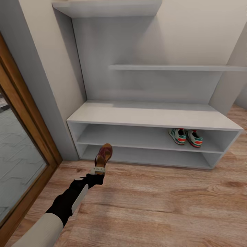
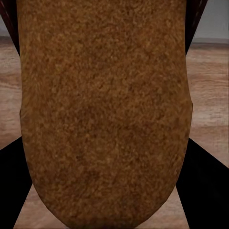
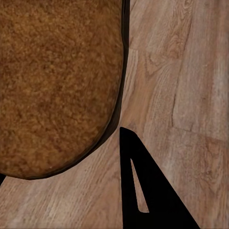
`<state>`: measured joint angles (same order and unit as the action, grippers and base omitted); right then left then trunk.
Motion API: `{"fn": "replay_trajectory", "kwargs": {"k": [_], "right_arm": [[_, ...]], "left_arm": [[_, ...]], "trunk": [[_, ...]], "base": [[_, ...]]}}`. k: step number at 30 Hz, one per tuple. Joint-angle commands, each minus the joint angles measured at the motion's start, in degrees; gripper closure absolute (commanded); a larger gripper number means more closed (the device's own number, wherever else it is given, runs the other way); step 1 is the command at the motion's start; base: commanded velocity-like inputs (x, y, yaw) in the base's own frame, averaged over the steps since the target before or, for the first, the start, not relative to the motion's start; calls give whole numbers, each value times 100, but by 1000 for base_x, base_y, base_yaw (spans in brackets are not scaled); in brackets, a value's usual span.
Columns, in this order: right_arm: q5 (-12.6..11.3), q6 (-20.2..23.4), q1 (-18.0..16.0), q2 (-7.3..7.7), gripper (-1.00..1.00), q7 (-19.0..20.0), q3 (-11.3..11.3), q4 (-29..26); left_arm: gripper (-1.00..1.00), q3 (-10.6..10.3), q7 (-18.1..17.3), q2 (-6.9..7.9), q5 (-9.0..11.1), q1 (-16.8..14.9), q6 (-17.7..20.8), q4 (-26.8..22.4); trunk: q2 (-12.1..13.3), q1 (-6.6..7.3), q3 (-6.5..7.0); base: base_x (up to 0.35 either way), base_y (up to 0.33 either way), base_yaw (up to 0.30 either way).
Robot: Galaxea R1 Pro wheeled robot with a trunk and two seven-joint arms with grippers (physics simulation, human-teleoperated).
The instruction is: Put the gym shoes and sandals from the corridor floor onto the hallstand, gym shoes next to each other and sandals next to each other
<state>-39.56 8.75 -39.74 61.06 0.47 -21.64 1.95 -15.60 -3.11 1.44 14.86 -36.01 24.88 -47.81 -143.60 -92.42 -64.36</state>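
Left hand (image 1: 97, 170) clamped on sandal (image 1: 104, 155), toe toward hallstand (image 1: 151, 116); gym shoes (image 1: 186, 136) on shelf.

Shoes and hallstand in the corridor

Two cream-white gym shoes (image 1: 186, 137) with green stripes and orange-red patches are being kept side by side, touching, at the right of the pale grey hallstand's (image 1: 151, 116) middle shelf. One dark brown sandal (image 1: 103, 156) with a tan insole is being held above the wood-plank corridor floor (image 1: 164, 202), before the lower left shelf; the second sandal's (image 3: 52, 86) tan surface is being shown over floorboards.
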Motion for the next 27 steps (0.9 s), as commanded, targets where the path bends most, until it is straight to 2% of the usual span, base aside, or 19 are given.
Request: {"fn": "replay_trajectory", "kwargs": {"k": [1,7,8,9,11,13,14,16,20,27], "right_arm": [[-17,4,-16,4,100,9,-7,16],[-17,4,-16,5,100,7,-7,16],[-17,4,-16,6,100,7,-7,16],[-17,4,-16,4,100,6,-7,16],[-17,4,-16,3,100,6,-7,16],[-17,4,-16,3,100,5,-7,16],[-17,4,-16,3,100,5,-7,16],[-17,4,-16,6,100,5,-7,16],[-17,4,-16,6,100,5,-7,16],[-17,4,-16,6,100,5,-7,16]], "left_arm": [[100,-14,16,5,25,-3,26,-6],[100,-12,79,3,29,-3,27,17],[100,-6,81,1,31,-5,29,93],[100,5,77,-28,35,-30,33,428],[100,9,75,-118,35,-68,34,747],[100,11,75,-239,33,-239,34,1105],[100,12,77,-302,32,-444,34,1270],[100,12,81,-349,33,-642,35,1405],[100,13,83,-403,35,-805,35,1520],[100,10,83,-427,27,-887,14,1530]], "trunk": [[-2,1,-5],[-2,1,-5],[-2,1,-5],[-2,1,-5],[-2,1,-5],[-2,1,-5],[-2,1,-5],[-2,1,-5],[-2,1,-5],[-2,1,-5]], "base": [[94,0,-9],[161,0,-2],[43,0,0],[17,0,0],[10,0,0],[5,0,0],[2,0,0],[1,0,0],[0,0,0],[0,0,0]]}}
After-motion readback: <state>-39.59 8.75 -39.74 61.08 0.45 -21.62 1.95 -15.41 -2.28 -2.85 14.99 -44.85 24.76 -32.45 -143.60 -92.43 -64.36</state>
